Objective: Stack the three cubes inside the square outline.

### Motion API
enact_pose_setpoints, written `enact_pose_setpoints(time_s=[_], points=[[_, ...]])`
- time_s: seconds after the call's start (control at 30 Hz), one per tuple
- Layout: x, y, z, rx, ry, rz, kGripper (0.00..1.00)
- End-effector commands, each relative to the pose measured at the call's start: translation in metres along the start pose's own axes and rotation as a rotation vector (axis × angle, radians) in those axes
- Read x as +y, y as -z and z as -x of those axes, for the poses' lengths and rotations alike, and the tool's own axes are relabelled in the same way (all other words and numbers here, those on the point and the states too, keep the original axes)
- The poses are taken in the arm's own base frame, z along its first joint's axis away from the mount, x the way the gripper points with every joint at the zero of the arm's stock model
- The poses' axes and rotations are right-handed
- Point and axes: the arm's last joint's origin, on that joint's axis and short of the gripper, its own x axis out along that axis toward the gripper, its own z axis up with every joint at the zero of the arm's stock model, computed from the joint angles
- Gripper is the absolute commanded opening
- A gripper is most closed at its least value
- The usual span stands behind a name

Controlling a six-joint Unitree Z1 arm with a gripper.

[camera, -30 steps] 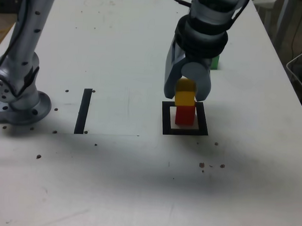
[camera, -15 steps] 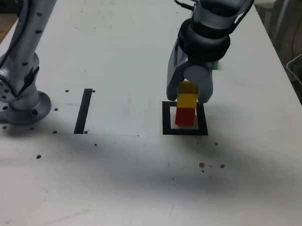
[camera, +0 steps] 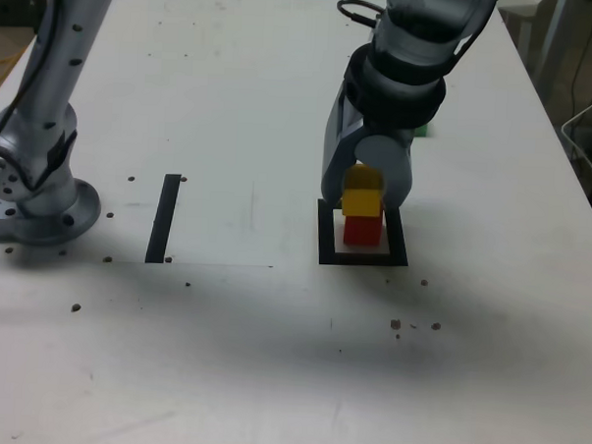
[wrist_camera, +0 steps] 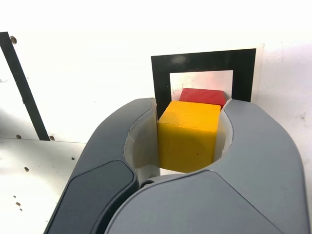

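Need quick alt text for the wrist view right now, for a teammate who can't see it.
The gripper is closed on the yellow cube, with the red cube beyond it inside the square outline on the white table. A straight black strip lies off to one side.

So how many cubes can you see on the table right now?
3. The red cube sits inside the square outline; the yellow cube is on top of it, between the claw's jaws; the green cube is a sliver behind the arm.
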Motion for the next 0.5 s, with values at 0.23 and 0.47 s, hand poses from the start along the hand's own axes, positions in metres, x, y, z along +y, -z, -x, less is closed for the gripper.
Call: enact_pose_setpoints(time_s=[0.23, 0.47], points=[[0.0012, 0.0023, 0.0041, -0.057, -0.012, 0.003, 0.92], [0.0016, 0.0042, 0.0034, -0.055, -0.019, 0.007, 0.99]])
